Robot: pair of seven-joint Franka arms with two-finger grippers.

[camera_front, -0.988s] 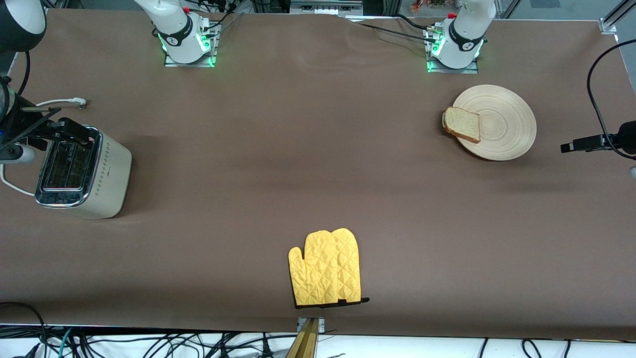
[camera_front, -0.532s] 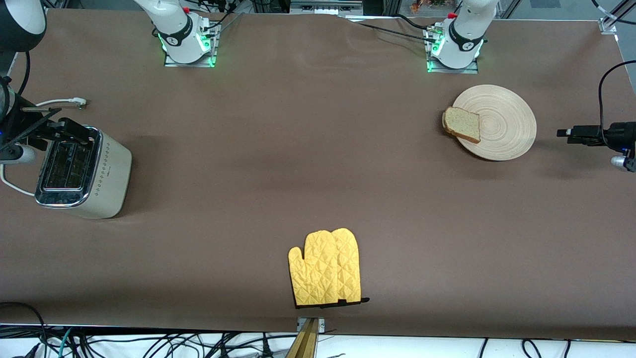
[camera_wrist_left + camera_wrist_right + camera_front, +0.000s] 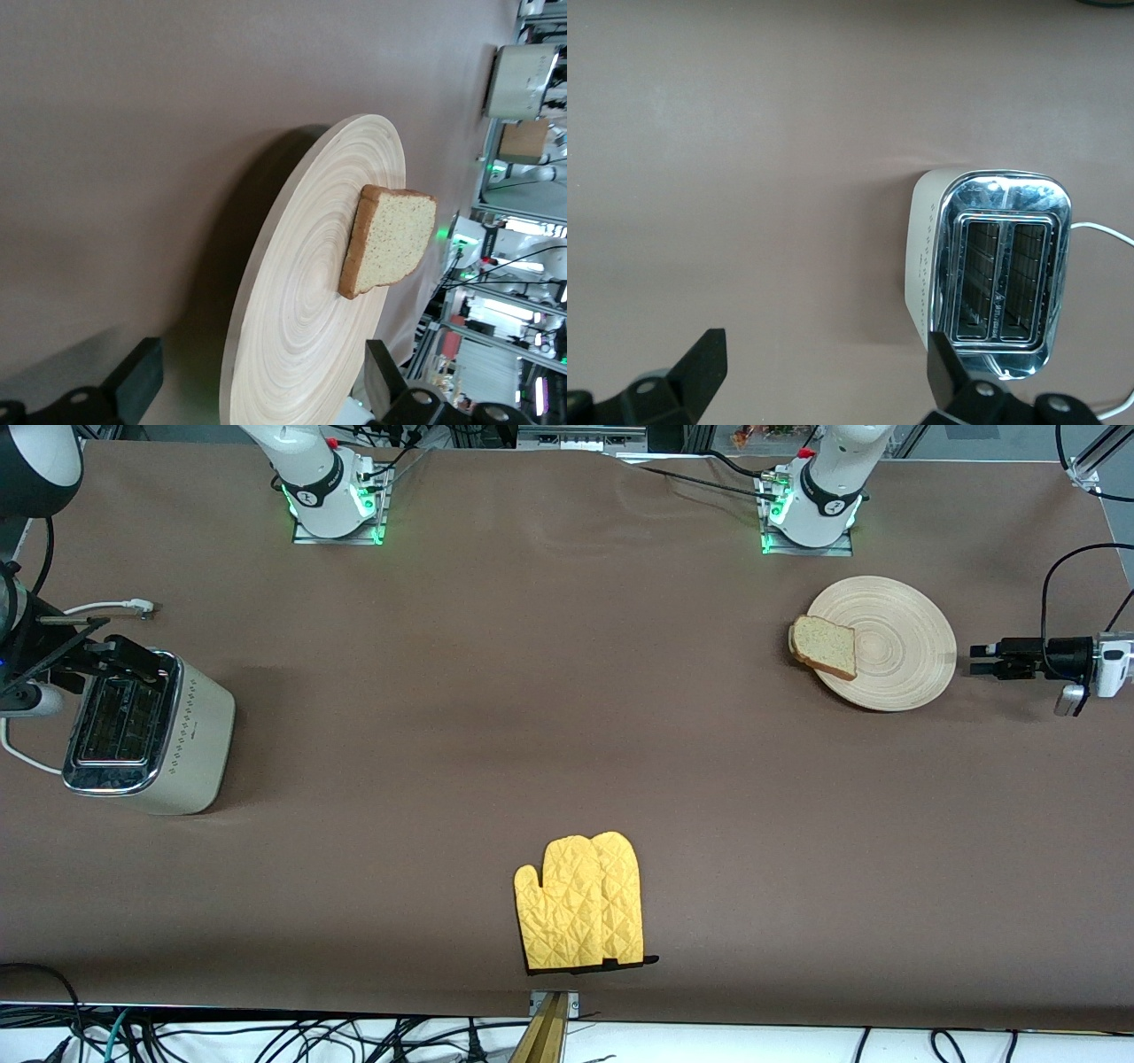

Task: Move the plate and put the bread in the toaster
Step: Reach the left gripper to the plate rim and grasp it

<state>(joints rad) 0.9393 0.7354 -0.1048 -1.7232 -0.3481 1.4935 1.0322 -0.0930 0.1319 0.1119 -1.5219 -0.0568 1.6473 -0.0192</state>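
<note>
Left gripper [image 3: 976, 661], fingers spread wide, sits low just beside the plate [image 3: 895, 646] carrying the bread [image 3: 825, 646], so grabbing its rim looks next, while the right gripper [image 3: 133, 657] waits open over the toaster [image 3: 146, 731].

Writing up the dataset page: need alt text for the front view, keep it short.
Left pincer, open, sits low beside a wooden plate carrying a bread slice at the left arm's end of the table. Right pincer hangs above a cream toaster at the right arm's end; a yellow oven mitt lies nearest the camera.
</note>
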